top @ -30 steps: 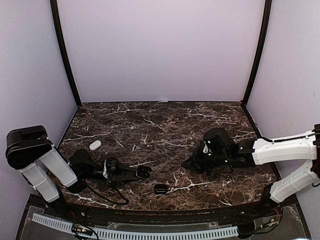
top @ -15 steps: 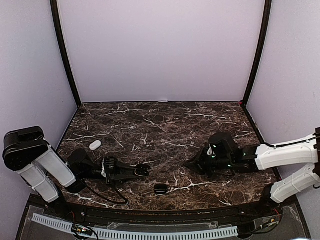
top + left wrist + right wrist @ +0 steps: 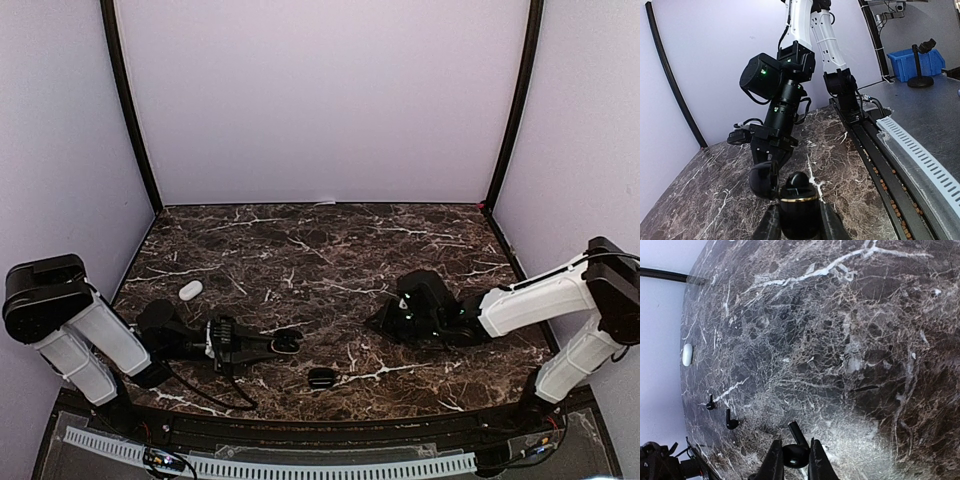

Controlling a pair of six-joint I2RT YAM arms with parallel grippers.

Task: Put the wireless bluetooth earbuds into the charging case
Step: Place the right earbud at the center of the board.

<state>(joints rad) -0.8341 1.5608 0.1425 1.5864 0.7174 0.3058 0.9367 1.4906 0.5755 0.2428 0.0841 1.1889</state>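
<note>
My left gripper point(image 3: 290, 342) point(image 3: 799, 223) is shut on an open black charging case point(image 3: 799, 212) with a gold rim, its lid point(image 3: 761, 182) hanging to the left. A black rounded thing point(image 3: 799, 179) shows just above the rim; I cannot tell whether it sits inside. My right gripper point(image 3: 378, 324) point(image 3: 792, 454) is shut on a black earbud point(image 3: 797, 458), stem pointing away, low over the marble table point(image 3: 330, 250), right of the case. Two more black earbuds point(image 3: 731, 421) point(image 3: 710, 404) lie loose on the table.
A closed black case point(image 3: 320, 378) lies near the front edge between the arms. A white case point(image 3: 190, 289) point(image 3: 687, 354) lies at the left. Purple walls and black posts enclose the table.
The right arm's wrist has sunk lower and shifted slightly left, with the earbud still held. The left gripper and its case have barely moved.
</note>
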